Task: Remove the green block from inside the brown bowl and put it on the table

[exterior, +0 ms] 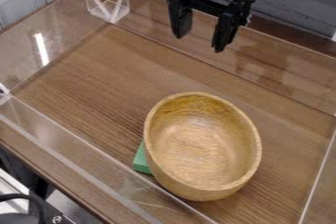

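Note:
The brown bowl (202,144) sits on the table (92,81) toward the front right, its hollow showing only smooth wood. The green block (140,160) lies on the tabletop against the bowl's left outer wall, mostly hidden by the rim, with just a small green corner visible. My gripper (201,27) hangs at the back, well above and behind the bowl, its black fingers spread open with nothing between them.
Clear acrylic walls (59,140) run around the table's edges, with a clear bracket (108,5) at the back left corner. Bare tabletop stretches left of and behind the bowl.

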`<state>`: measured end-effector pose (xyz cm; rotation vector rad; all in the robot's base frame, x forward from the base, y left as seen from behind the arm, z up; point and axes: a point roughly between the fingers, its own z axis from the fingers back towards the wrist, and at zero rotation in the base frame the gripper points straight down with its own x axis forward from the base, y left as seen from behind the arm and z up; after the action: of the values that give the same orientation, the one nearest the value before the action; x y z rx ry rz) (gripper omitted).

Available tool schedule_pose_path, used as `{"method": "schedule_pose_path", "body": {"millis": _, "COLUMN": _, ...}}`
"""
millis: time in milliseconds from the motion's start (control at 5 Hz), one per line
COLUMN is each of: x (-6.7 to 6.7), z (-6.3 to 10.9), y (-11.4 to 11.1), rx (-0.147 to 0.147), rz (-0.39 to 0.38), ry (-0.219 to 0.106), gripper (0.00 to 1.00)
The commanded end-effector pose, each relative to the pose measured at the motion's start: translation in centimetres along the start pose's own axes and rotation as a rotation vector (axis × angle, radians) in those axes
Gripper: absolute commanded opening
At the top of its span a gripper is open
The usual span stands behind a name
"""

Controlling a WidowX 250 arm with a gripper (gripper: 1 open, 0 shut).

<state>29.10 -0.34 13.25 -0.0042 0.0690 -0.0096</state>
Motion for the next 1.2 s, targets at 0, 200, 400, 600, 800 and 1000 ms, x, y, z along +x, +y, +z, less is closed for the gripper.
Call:
{"method": "schedule_pose_path", "body": {"millis": 0, "x": 0.9, "z": -0.1, "y": 1.3, "rx": -0.004, "rz": 0.025, "ry": -0.017, "gripper": 1.0}}
{"method": "schedule_pose_path", "body": {"millis": 200, "x": 2.0, "z": -0.1, "y": 3.2, "rx": -0.007, "rz": 0.06, "ry": -0.038, "gripper": 1.0}}
{"method": "schedule_pose_path", "body": {"millis": 400, "x": 2.6, "z": 0.1, "y": 4.9, "rx": -0.006, "rz": 0.064, "ry": -0.05, "gripper": 1.0}}
{"method": "schedule_pose_path", "body": {"millis": 600, "x": 3.3, "z": 0.2, "y": 6.0, "rx": -0.009, "rz": 0.084, "ry": -0.064, "gripper": 1.0}}
{"method": "schedule_pose_path", "body": {"millis": 800, "x": 3.6, "z": -0.1, "y": 6.5, "rx": -0.017, "rz": 0.109, "ry": -0.08, "gripper": 1.0}}
{"method": "schedule_pose_path", "body": {"millis": 1000, "x": 4.1, "z": -0.4, "y": 6.7, "rx": -0.026, "rz": 0.131, "ry": -0.097, "gripper": 1.0}}
